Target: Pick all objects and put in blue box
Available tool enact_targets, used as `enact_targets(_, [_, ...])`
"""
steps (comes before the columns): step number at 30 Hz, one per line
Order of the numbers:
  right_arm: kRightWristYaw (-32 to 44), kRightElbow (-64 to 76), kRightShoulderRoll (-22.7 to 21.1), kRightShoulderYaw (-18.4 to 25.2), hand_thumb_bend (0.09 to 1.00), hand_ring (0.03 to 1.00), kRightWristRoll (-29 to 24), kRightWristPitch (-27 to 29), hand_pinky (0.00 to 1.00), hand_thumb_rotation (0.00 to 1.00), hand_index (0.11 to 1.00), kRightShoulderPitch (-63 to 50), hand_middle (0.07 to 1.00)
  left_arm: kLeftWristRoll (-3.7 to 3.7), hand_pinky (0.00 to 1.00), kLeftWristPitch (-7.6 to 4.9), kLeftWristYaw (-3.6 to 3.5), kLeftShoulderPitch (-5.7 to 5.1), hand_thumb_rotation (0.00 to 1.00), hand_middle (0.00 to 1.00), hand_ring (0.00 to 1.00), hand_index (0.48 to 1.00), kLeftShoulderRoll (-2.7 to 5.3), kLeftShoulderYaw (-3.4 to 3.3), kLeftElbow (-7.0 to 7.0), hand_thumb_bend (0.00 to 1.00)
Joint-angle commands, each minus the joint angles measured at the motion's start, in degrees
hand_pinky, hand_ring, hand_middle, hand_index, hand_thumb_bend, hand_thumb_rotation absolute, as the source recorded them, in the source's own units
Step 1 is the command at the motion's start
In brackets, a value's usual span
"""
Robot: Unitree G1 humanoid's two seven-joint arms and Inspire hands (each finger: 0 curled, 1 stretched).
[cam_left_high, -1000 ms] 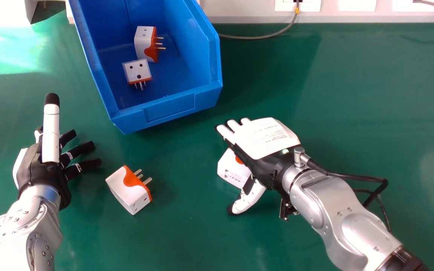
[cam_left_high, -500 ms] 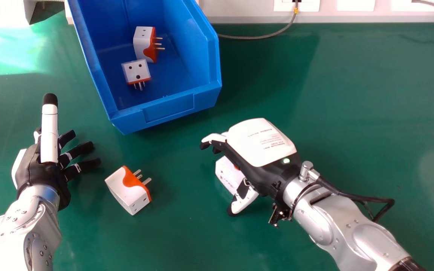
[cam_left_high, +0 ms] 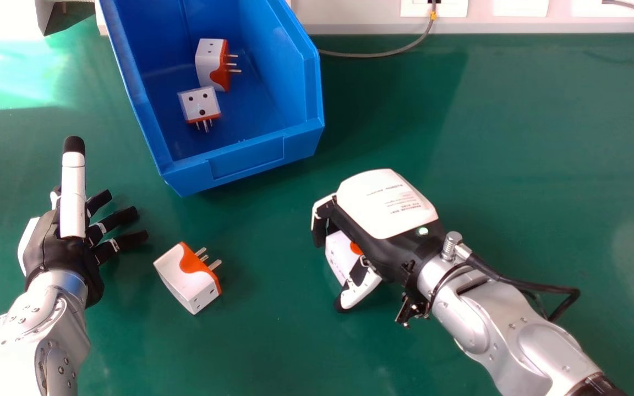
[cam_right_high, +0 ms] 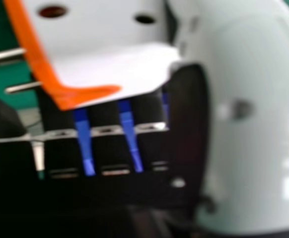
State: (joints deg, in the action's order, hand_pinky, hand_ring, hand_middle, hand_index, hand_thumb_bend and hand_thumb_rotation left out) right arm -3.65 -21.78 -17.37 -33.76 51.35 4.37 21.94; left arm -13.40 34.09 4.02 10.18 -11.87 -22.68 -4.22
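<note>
The white-and-orange plug adapter [cam_left_high: 339, 253] lies within the right hand [cam_left_high: 388, 206], whose curled fingers and thumb enclose it, at the green bench [cam_left_high: 273, 346]. Leftward lies a second adapter [cam_left_high: 185, 278]; beyond, the blue box [cam_left_high: 245, 159] contains a third adapter [cam_left_high: 209, 63] and fourth adapter [cam_left_high: 198, 103]. The left hand [cam_left_high: 47, 245] is partly open at far left.

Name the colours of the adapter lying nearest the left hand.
That adapter is white with an orange band at its pin side, clearest in the head view.

Wht/orange adapter [cam_left_high: 187, 278], blue box [cam_left_high: 245, 159], dk grn table [cam_left_high: 515, 137], blk/wht fingers [cam_left_high: 321, 220]
</note>
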Motion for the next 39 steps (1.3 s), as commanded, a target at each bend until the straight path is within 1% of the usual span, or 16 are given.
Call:
enact_targets(1, [-0.16,0.30,0.03,0.86,0.561,0.207,-0.57,-0.01,0.12,0.01,0.390,1.00,0.478,0.43,0.68,0.80,0.33,-0.38,0.93,0.90,0.77,0.993,-0.26,0.32,-0.19,0.88])
enact_targets(8, [-0.93,0.26,0.13,1.28,0.561,0.184,-0.85,0.96,0.11,0.00,0.343,0.85,0.473,0.32,0.68,0.78,0.17,-0.44,0.93,0.90,0.77,0.993,-0.28,0.28,-0.19,0.88])
enact_targets(10, [-1.25,0.18,0.21,1.31,0.561,0.181,-0.77,1.09,0.10,0.00,0.327,0.88,0.472,0.29,0.68,0.91,0.21,-0.52,0.93,0.91,0.77,0.993,-0.21,0.30,0.06,0.88])
enact_targets(12, [-1.65,0.03,0.29,1.37,0.560,0.180,-0.80,1.34,0.10,0.00,0.328,0.92,0.471,0.32,0.68,0.80,0.19,-0.37,0.93,0.91,0.77,0.994,-0.25,0.31,-0.27,0.88])
enact_targets(15, [-3.81,-0.52,0.66,1.66,0.560,0.183,-1.21,2.90,0.11,0.00,0.332,0.93,0.471,0.46,0.68,0.59,0.21,-0.47,0.93,0.91,0.76,0.994,-0.24,0.40,-0.27,0.88])
enact_targets(16, [-4.85,-0.82,0.71,1.83,0.553,0.191,-1.53,3.83,0.11,0.00,0.361,0.91,0.471,0.46,0.68,0.45,0.16,-0.45,0.93,0.91,0.76,0.993,-0.26,0.39,-0.41,0.88])
enact_targets(20, [-11.97,-3.32,0.82,2.12,0.548,0.201,-2.03,8.96,0.13,0.00,0.383,1.27,0.469,0.39,0.68,0.43,0.16,-0.30,0.93,0.91,0.76,0.993,-0.33,0.27,-0.74,0.88])
enact_targets(21, [-13.90,-4.21,0.86,2.03,0.543,0.216,-1.83,10.14,0.14,0.00,0.404,1.52,0.455,0.44,0.68,0.47,0.20,-0.27,0.93,0.91,0.76,0.994,-0.34,0.32,-0.79,0.88])
enact_targets(23, [-17.22,-6.07,0.88,1.84,0.543,0.216,-1.48,12.33,0.14,0.00,0.404,2.14,0.455,0.49,0.68,0.60,0.27,-0.29,0.93,0.91,0.76,0.994,-0.34,0.39,-0.63,0.88])
enact_targets(24, [-18.98,-7.13,0.86,1.74,0.533,0.263,-1.31,13.58,0.18,0.00,0.426,2.53,0.471,0.45,0.68,0.59,0.25,-0.30,0.93,0.91,0.76,0.993,-0.35,0.36,-0.63,0.88])
enact_targets(25, [-20.62,-8.15,0.86,1.66,0.533,0.263,-1.11,14.71,0.18,0.00,0.426,2.92,0.471,0.41,0.68,0.52,0.23,-0.27,0.93,0.91,0.76,0.993,-0.35,0.33,-0.75,0.88])
enact_targets(26, [-22.14,-9.11,0.87,1.59,0.525,0.304,-0.95,15.80,0.21,0.00,0.440,3.26,0.483,0.42,0.68,0.37,0.20,-0.23,0.93,0.91,0.76,0.993,-0.36,0.30,-1.01,0.88])
enact_targets(27, [-23.54,-9.90,0.87,1.54,0.525,0.304,-0.80,16.80,0.21,0.00,0.440,3.54,0.483,0.41,0.68,0.36,0.23,-0.23,0.93,0.91,0.76,0.993,-0.35,0.30,-1.03,0.88])
enact_targets(32, [-28.52,-12.84,1.07,1.41,0.515,0.362,-0.62,20.55,0.26,0.00,0.468,4.48,0.496,0.34,0.67,0.53,0.39,-0.27,0.93,0.91,0.76,0.993,-0.20,0.31,-0.71,0.88])
enact_targets(36, [-31.81,-14.66,1.19,1.28,0.508,0.392,-0.40,23.04,0.29,0.00,0.496,5.12,0.500,0.14,0.67,0.54,0.20,-0.33,0.93,0.91,0.76,0.993,-0.24,0.18,-0.63,0.88])
enact_targets(39, [-34.71,-15.63,1.20,1.28,0.505,0.403,0.28,24.87,0.30,0.00,0.503,5.48,0.504,0.14,0.67,0.82,0.28,-0.48,0.93,0.91,0.76,0.993,-0.20,0.21,-0.17,0.88])
